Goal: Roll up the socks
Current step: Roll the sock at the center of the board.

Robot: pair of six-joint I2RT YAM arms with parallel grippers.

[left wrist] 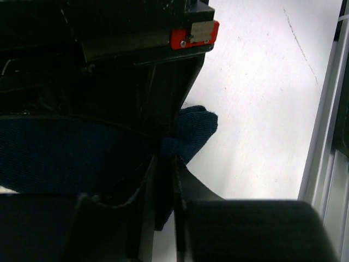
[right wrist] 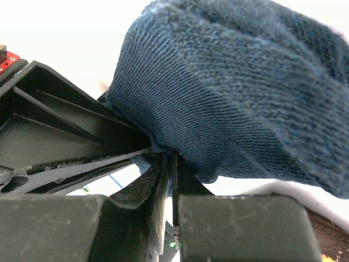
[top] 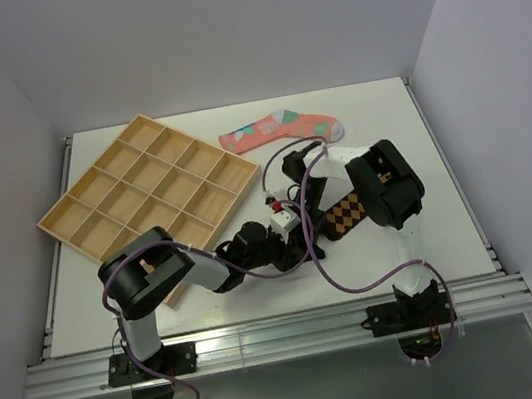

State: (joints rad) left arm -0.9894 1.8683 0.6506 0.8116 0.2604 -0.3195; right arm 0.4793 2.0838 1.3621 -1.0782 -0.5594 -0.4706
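The dark navy sock point(right wrist: 245, 82) bulges up in a thick fold in the right wrist view. My right gripper point(right wrist: 173, 155) is shut on its lower edge. In the left wrist view the same navy sock point(left wrist: 197, 126) lies on the white table, and my left gripper point(left wrist: 166, 157) is pinched on a tuck of its fabric. The two grippers meet tip to tip, and from above they hide the navy sock. The brown-and-orange diamond sock point(top: 345, 213) lies just right of them. At the back of the table the pink sock point(top: 280, 129) lies flat.
A wooden tray point(top: 147, 183) with several compartments sits at the back left, close to the left arm's elbow. An aluminium rail point(left wrist: 327, 142) runs along the table's near edge. Purple cables point(top: 334, 275) loop around both arms.
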